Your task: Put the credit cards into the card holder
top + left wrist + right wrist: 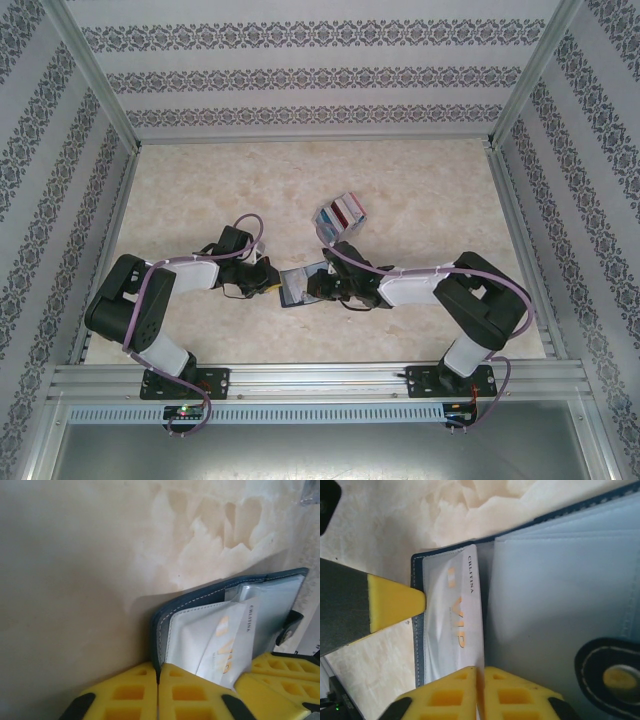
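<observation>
The navy card holder (293, 285) lies open on the table between my two grippers. My left gripper (159, 674) is shut on the holder's navy stitched cover edge (161, 630). A white credit card (451, 610) with orange "VIP" lettering lies against the clear inner sleeve (560, 600) at the holder's left side. My right gripper (481, 676) is shut on this card's near edge. The same card (225, 642) slants across the sleeve in the left wrist view. From above, the left gripper (266, 281) and the right gripper (312, 287) meet at the holder. The strap's snap button (619, 678) sits at the lower right.
A pale rack of coloured cards (340, 213) stands on the marble-patterned table (200, 190) behind the right arm. Patterned walls and metal rails enclose the table on three sides. The left gripper's yellow fingertip (395, 602) presses at the holder's edge.
</observation>
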You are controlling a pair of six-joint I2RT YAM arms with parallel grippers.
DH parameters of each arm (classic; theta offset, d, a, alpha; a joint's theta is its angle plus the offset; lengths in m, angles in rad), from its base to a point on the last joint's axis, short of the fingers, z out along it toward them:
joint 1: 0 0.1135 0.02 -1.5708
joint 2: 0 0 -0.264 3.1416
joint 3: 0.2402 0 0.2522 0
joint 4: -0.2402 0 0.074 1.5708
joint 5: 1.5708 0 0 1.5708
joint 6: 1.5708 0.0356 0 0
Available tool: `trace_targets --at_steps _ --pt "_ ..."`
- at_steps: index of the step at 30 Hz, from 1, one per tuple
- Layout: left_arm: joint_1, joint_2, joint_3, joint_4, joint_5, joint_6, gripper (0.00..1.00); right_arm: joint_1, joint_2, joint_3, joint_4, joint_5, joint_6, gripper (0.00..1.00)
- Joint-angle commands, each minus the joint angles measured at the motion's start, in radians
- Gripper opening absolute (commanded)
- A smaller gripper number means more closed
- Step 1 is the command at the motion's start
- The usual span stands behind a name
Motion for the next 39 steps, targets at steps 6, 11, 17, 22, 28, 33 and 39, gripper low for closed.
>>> trace_targets --at_steps 6,11,17,22,28,33,39 --pt "0.0 0.012 0.012 -0.066 -0.024 0.064 0.0 -0.01 -0.067 -0.038 -0.036 0.082 -0.029 0.0" --pt "0.0 0.016 0.003 -0.046 -0.026 0.058 0.0 -0.011 -0.033 -0.03 -0.018 0.062 -0.02 0.0" --pt "0.0 0.018 -0.017 -0.007 -0.025 0.036 0.0 -0.007 0.003 -0.023 0.016 0.039 0.011 0.0" --pt "-0.001 0.018 -0.027 0.009 -0.032 0.027 0.0 -0.004 0.031 -0.019 0.053 0.012 0.059 0.0" --pt "-0.001 0.038 -0.011 0.003 -0.035 0.031 0.0 0.005 0.053 0.003 0.04 -0.023 0.07 0.12" --pt "0.0 0.028 -0.003 -0.012 -0.042 0.034 0.0 -0.009 0.006 -0.003 -0.009 -0.014 0.048 0.25" --pt "-0.001 -0.01 -0.004 -0.022 -0.049 0.038 0.06 -0.041 -0.018 0.015 -0.066 -0.025 -0.011 0.18"
